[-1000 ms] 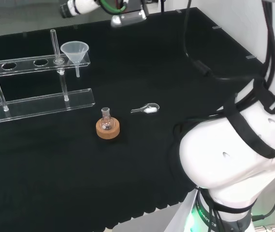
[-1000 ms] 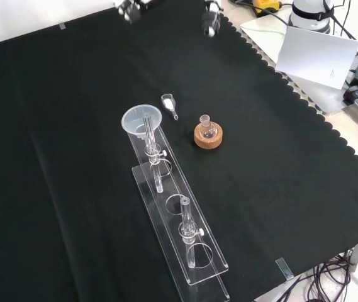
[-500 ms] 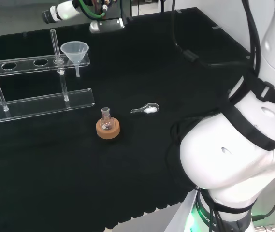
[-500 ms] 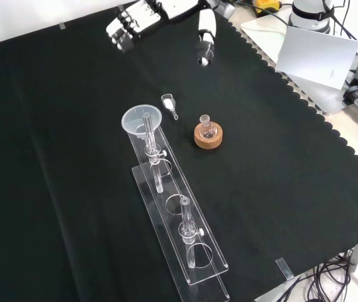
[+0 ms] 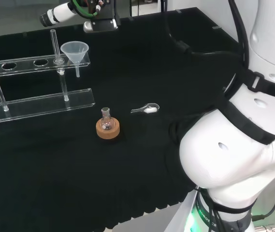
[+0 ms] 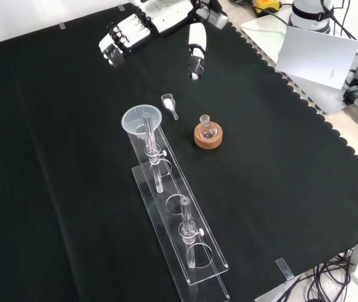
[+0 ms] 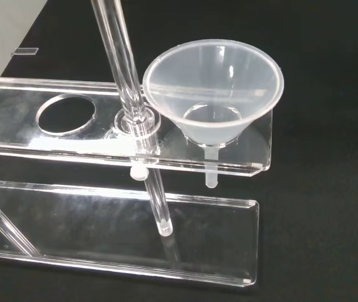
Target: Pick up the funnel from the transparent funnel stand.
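Up at the top of the front view, the black and white hand (image 6: 160, 19) hangs above the black cloth (image 6: 279, 176), fingers (image 6: 117, 39) spread and straight, thumb (image 6: 195, 50) pointing down, nothing in its grasp. Below it, near the frame's centre, the translucent plastic cone-shaped funnel (image 6: 142, 121) sits in the end hole of the clear acrylic two-tier funnel stand (image 6: 185, 242), well apart from the hand. The wrist view brings it in close: the funnel (image 7: 213, 88) has a smooth, milky rim, and its short stem pokes through the upper shelf of the stand (image 7: 103, 214), just beside a slim clear upright rod (image 7: 123, 69). In the head view the funnel (image 5: 75, 52) stands at upper left, with the hand (image 5: 60, 13) above it at the top edge. Mid-frame there, a small round-bottomed glass flask (image 5: 107, 121) rests in a brown cork ring (image 5: 108, 129), with a small clear scoop holding white powder (image 5: 147, 109) lying to its right.
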You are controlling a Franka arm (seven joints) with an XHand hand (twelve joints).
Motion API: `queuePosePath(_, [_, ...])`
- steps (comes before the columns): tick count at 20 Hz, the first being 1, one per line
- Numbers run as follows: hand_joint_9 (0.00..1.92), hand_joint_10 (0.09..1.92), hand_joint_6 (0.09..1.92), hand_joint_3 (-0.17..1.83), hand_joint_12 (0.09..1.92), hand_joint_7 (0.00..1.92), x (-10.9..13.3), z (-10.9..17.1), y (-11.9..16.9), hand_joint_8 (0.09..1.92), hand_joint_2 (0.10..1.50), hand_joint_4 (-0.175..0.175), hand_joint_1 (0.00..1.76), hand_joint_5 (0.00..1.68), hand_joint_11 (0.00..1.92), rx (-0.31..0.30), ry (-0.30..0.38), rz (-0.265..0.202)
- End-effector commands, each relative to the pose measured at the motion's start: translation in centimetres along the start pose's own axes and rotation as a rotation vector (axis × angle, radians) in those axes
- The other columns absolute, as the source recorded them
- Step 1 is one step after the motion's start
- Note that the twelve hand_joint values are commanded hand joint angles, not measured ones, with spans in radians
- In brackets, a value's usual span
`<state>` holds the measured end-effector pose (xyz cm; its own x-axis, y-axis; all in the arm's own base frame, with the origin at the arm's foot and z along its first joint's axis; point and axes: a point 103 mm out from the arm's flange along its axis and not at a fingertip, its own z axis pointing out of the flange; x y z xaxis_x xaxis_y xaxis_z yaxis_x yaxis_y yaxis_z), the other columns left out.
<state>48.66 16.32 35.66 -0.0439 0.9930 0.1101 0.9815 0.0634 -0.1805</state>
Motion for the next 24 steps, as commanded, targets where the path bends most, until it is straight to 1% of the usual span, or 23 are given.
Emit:
queuePosePath(1, [0.0, 0.09, 0.09, 0.04, 0.09, 0.0, -0.1, 1.3, 1.6, 0.09, 0.67, -0.015, 0.3, 0.0, 0.0, 0.01, -0.122, -0.007])
queuePosePath(4, [0.0, 0.09, 0.09, 0.04, 0.09, 0.0, -0.1, 1.1, 2.2, 0.09, 0.67, -0.005, 0.31, 0.0, 0.03, 0.014, -0.171, -0.026])
queuePosePath(6, [0.0, 0.09, 0.09, 0.04, 0.09, 0.03, -0.2, 1.0, 2.7, 0.09, 0.67, 0.003, 0.31, 0.0, 0.04, 0.021, -0.193, -0.033])
queuePosePath(7, [0.0, 0.09, 0.09, 0.02, 0.12, 0.04, -0.2, 1.0, 2.9, 0.09, 0.68, 0.005, 0.31, 0.0, 0.03, 0.03, -0.21, -0.038])
queuePosePath(9, [0.0, 0.09, 0.09, 0.01, 0.33, 0.06, -0.3, 1.1, 3.4, 0.09, 0.69, 0.007, 0.31, 0.0, 0.01, 0.056, -0.236, -0.044])
queuePosePath(10, [0.0, 0.09, 0.09, 0.0, 0.39, 0.06, -0.3, 1.1, 3.6, 0.09, 0.69, 0.007, 0.31, 0.0, 0.0, 0.07, -0.244, -0.047])
queuePosePath(12, [0.0, 0.09, 0.09, 0.0, 0.44, 0.07, -0.3, 1.2, 3.9, 0.09, 0.69, 0.006, 0.31, 0.0, 0.0, 0.094, -0.26, -0.051])
queuePosePath(17, [0.0, 0.09, 0.09, 0.0, 0.49, 0.07, -0.7, 1.5, 4.2, 0.1, 0.69, 0.001, 0.31, 0.0, 0.0, 0.139, -0.255, -0.04])
queuePosePath(20, [0.0, 0.09, 0.09, 0.0, 0.59, 0.07, -1.0, 2.0, 4.5, 0.13, 0.7, -0.002, 0.31, 0.0, 0.0, 0.17, -0.252, -0.028])
queuePosePath(24, [0.0, 0.09, 0.09, 0.0, 0.66, 0.06, -1.0, 2.8, 4.7, 0.17, 0.71, -0.005, 0.29, 0.0, 0.0, 0.193, -0.254, -0.02])
